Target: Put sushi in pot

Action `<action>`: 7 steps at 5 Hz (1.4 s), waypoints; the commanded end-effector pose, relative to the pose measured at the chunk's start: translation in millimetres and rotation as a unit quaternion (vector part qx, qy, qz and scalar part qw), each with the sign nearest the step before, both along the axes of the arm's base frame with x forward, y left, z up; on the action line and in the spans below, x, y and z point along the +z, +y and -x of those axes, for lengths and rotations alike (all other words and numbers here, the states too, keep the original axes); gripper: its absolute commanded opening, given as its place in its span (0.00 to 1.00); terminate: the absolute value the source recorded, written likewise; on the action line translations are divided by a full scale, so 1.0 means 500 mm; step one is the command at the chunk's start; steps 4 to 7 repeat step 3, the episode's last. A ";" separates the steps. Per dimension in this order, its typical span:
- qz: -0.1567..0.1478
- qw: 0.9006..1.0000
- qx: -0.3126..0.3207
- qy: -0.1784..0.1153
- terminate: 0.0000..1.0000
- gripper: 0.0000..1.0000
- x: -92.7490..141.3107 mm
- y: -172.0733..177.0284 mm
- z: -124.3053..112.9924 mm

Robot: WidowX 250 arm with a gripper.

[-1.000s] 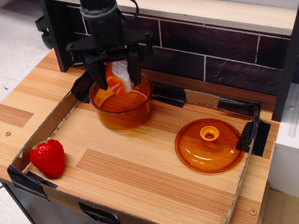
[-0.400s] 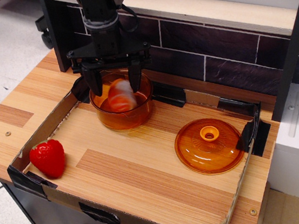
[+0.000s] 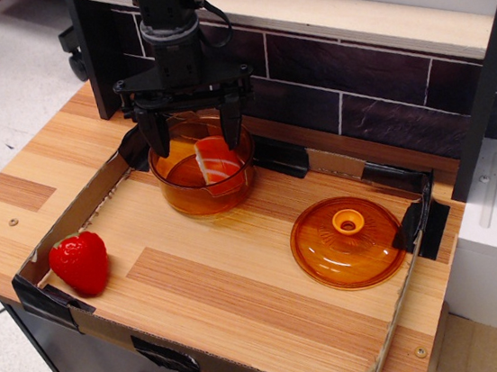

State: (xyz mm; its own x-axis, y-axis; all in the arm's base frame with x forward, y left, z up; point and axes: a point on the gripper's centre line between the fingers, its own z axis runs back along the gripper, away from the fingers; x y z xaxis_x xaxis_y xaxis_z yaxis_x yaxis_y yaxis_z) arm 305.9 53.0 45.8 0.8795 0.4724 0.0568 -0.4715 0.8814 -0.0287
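I see black hand point(image 3: 194, 131) spread, empty, upper left | white-orange toy sushi wedge point(image 3: 217, 163) inside round translucent orange plastic pot point(image 3: 205, 189) | hand above rim

The round translucent orange plastic pot point(image 3: 204, 184) looks glossy and smooth, as does the domed orange plastic lid point(image 3: 348, 241). The red toy strawberry point(image 3: 80, 262) has a dimpled, slightly shiny skin. The wooden tray floor point(image 3: 242, 277) shows matt striped grain, edged by brown cardboard walls point(image 3: 71, 221) with black tape point(image 3: 50, 302). The black gripper point(image 3: 193, 134) looks matt.
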 end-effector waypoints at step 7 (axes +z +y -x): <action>0.031 0.999 -0.023 -0.034 1.00 1.00 0.129 -0.014 0.014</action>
